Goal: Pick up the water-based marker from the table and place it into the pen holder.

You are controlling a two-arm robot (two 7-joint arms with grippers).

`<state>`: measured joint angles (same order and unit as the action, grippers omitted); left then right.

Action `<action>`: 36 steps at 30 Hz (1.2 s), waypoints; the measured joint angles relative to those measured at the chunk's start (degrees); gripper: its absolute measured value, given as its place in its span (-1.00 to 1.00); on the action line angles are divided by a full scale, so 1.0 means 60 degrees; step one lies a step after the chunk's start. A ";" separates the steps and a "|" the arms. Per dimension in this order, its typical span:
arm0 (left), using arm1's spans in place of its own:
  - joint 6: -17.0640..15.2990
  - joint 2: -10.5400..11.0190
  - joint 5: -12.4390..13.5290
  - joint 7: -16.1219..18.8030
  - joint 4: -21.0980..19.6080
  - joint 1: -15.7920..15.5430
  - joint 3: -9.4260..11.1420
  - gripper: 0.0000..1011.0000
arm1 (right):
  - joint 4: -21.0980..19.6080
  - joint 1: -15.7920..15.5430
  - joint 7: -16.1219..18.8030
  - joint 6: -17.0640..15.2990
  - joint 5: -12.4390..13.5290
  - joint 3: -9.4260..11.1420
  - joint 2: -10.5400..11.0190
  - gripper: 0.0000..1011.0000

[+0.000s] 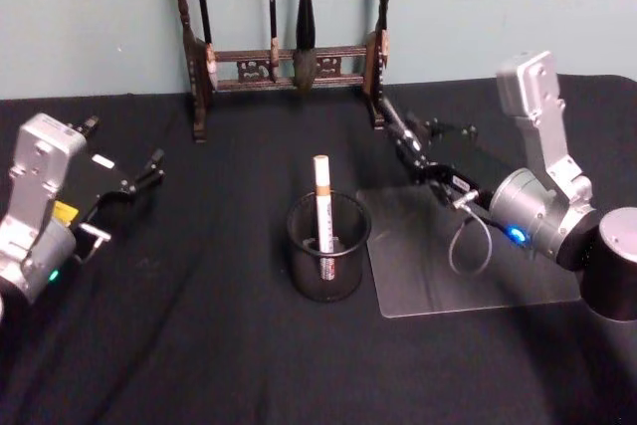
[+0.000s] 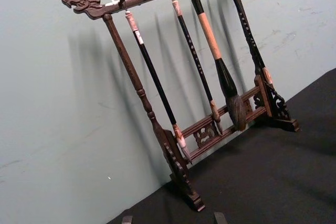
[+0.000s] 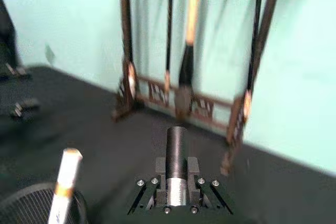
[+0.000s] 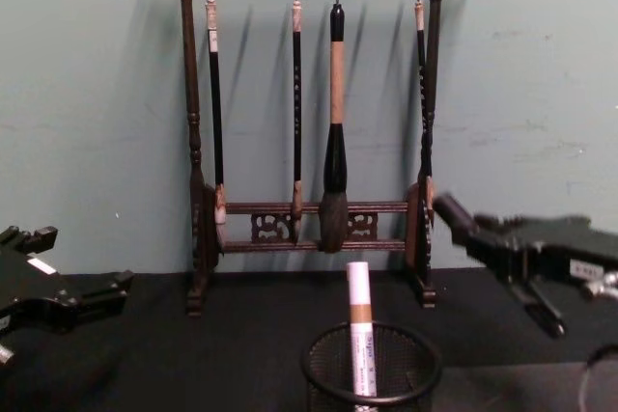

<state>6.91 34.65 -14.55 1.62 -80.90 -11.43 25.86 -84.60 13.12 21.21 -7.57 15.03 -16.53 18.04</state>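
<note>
We found holder [image 1: 343, 281] mid-table [image 1: 199, 345], marker [image 1: 322, 208] standing inside. Mat [image 1: 438, 276] just right of holder, flat on table. Rack [image 1: 289, 57] behind holder, at table's back edge, against wall [image 1: 478, 7]. Left gripper [image 1: 151, 168] well left of holder, above table. Right gripper [image 1: 398, 126] above mat's rear, before rack's right foot.

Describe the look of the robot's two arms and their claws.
Both arms have boxy silver-grey housings. The left arm carries a yellow label, a white sticker and a small green light, and the left claw is black. The right arm has a round joint with a blue light and a looped grey cable. The right claw is black too.
</note>
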 joint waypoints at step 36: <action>0.0000 0.0000 0.0001 0.0001 0.0000 0.0000 0.0000 0.98 | 0.1322 0.0063 0.1580 0.3619 0.1589 -0.1246 -0.0835 -0.53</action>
<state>6.91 34.64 -14.55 1.62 -80.90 -11.43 25.86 -76.67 13.50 30.69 14.15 24.57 -24.01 13.03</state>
